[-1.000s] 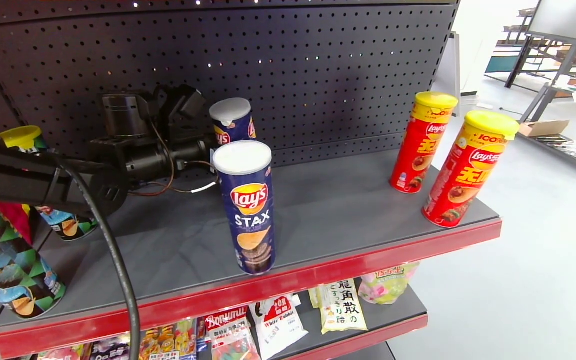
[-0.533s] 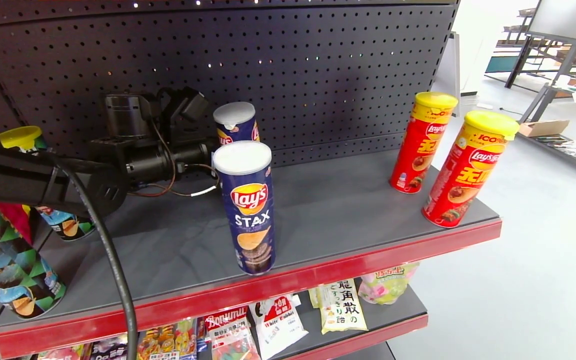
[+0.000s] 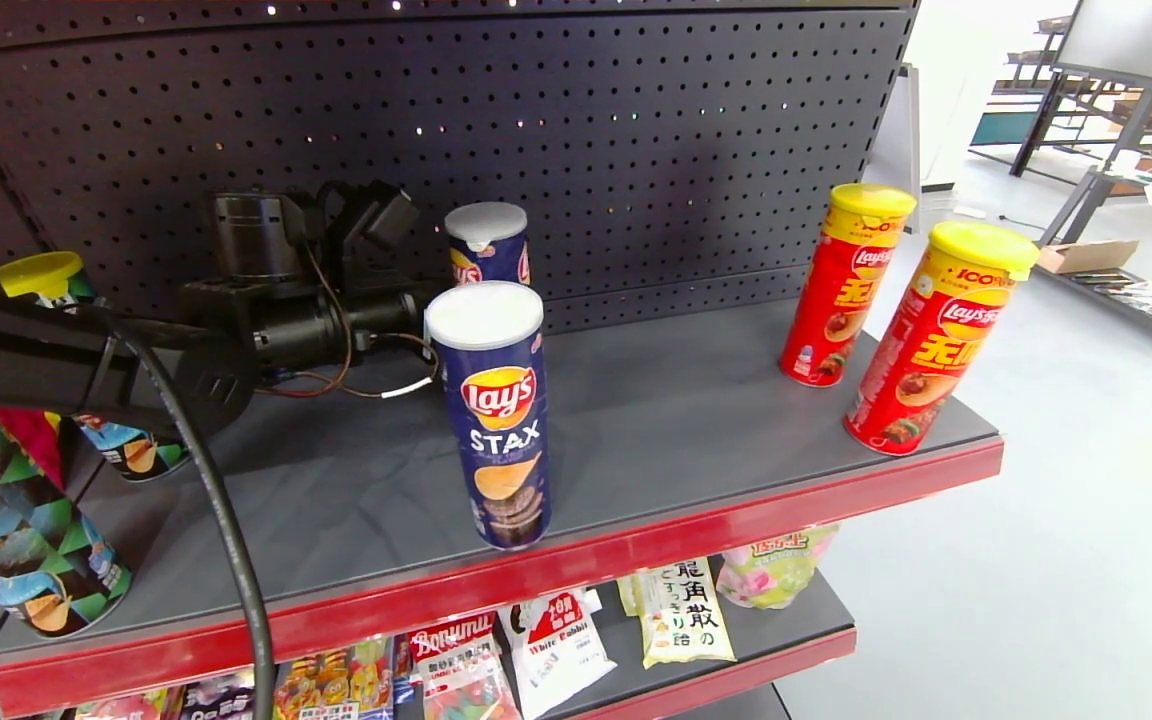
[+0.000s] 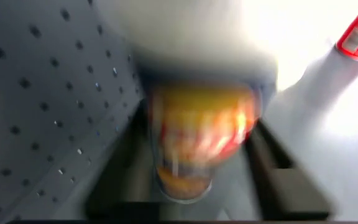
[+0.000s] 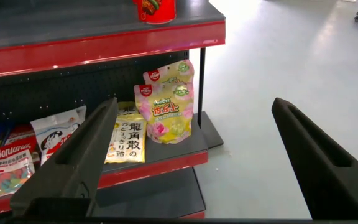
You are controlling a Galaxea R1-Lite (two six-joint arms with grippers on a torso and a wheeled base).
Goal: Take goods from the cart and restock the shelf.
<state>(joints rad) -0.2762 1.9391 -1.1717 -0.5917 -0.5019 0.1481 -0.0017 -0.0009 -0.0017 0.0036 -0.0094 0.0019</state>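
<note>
A blue chip can [image 3: 486,245] with a white lid stands upright at the back of the grey shelf [image 3: 696,430], close to the pegboard. My left gripper [image 3: 418,297] is opening around it from the left. In the left wrist view the same can [image 4: 197,134] shows blurred between the dark fingers [image 4: 120,180]. A second blue can [image 3: 494,410] stands at the shelf's front edge and hides the back can's base. My right gripper [image 5: 197,168] hangs open and empty, low down beside the lower shelf.
Two red cans with yellow lids [image 3: 844,285] [image 3: 936,335] stand at the shelf's right end. Green-patterned cans [image 3: 16,540] stand at the left. Snack bags [image 5: 166,109] lie on the lower shelf. Bare shelf lies between the blue and red cans.
My left gripper has carried the back blue can a little to the right and slightly down, along the pegboard. The front can and the red cans have not moved.
</note>
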